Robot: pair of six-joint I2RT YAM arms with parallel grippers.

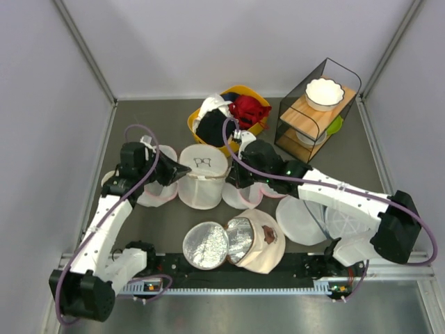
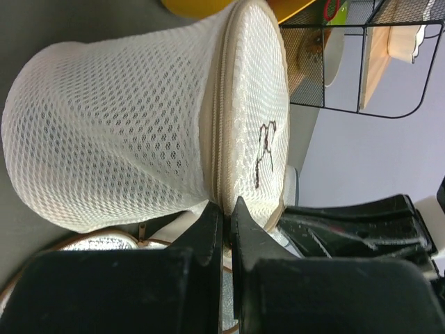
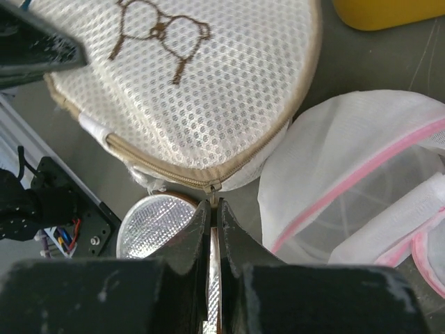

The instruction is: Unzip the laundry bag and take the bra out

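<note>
The laundry bag (image 1: 204,182) is a cream mesh drum held up over mid-table, with the black glasses mark on its top face. Its zip is closed. My left gripper (image 1: 179,175) is at the bag's left side, shut on the zip seam at the rim (image 2: 221,160); its fingertips (image 2: 227,207) pinch that seam. My right gripper (image 1: 233,179) is at the bag's right side. In the right wrist view it (image 3: 214,205) is shut on the zipper pull (image 3: 214,188) hanging below the tan zip. No bra shows; the mesh hides the bag's contents.
A yellow basin (image 1: 245,91) with red, white and black garments stands behind the bag. A wire shelf (image 1: 316,115) with a white bowl is at the back right. Pink-trimmed mesh bags (image 1: 158,195) (image 3: 361,188) flank the bag. Flat white discs (image 1: 306,221) lie right; silver discs (image 1: 206,245) on peach fabric lie in front.
</note>
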